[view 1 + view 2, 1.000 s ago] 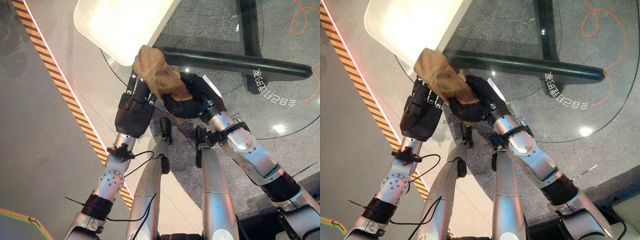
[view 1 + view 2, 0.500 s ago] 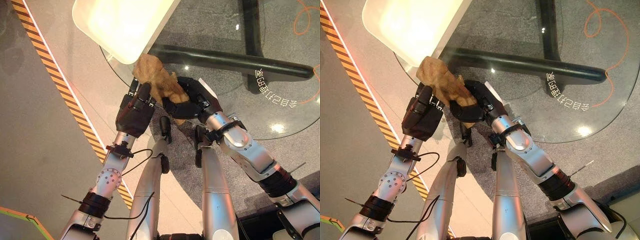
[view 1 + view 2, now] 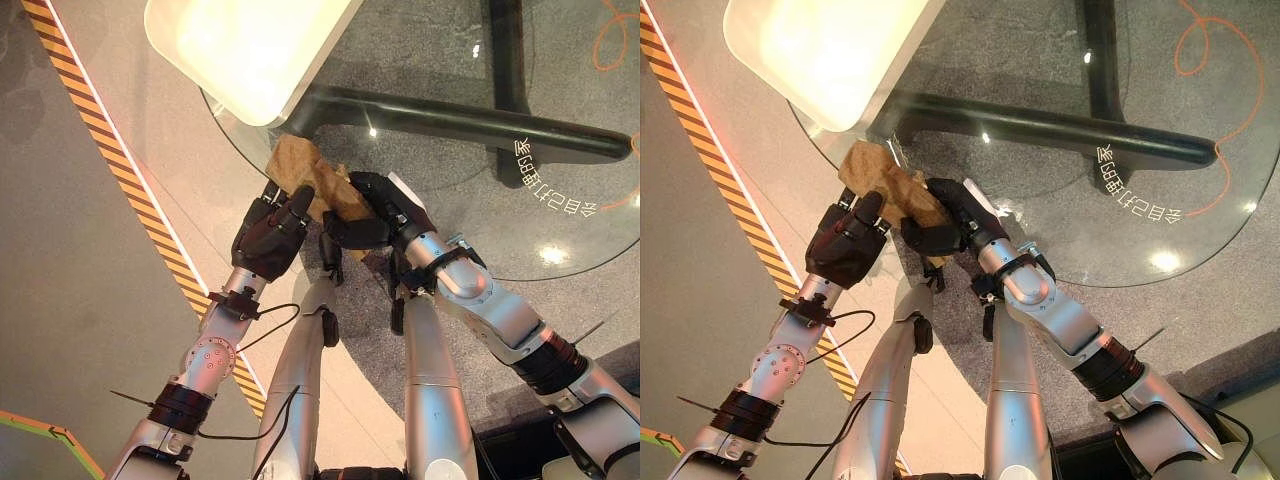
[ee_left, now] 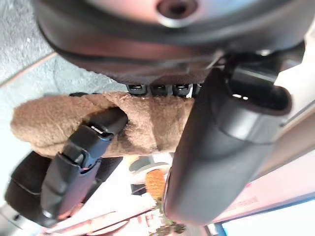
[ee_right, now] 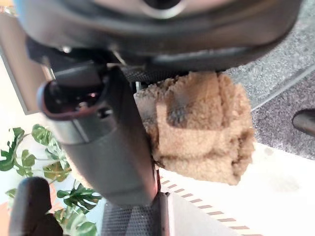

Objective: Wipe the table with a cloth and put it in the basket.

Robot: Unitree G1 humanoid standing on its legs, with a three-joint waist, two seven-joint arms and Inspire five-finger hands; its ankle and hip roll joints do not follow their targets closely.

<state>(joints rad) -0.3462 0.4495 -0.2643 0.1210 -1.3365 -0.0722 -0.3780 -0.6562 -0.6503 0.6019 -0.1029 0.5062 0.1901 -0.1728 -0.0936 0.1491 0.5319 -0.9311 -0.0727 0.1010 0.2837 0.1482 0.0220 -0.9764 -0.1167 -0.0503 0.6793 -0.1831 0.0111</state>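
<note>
The brown cloth [image 3: 312, 183] is bunched above the near rim of the glass table [image 3: 470, 190] — the right hand [image 3: 365, 215] curled round it, the left hand [image 3: 268, 228] open at its other end — its underside hidden by both hands.

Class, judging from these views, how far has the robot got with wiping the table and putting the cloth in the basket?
Done: the brown cloth is picked up and held above the near edge of the glass table.
In hand: the right hand is curled round it, and the left hand is open at its other end.
Left: whether wiping is finished cannot be told; the cloth is not in the white basket beyond.
</note>
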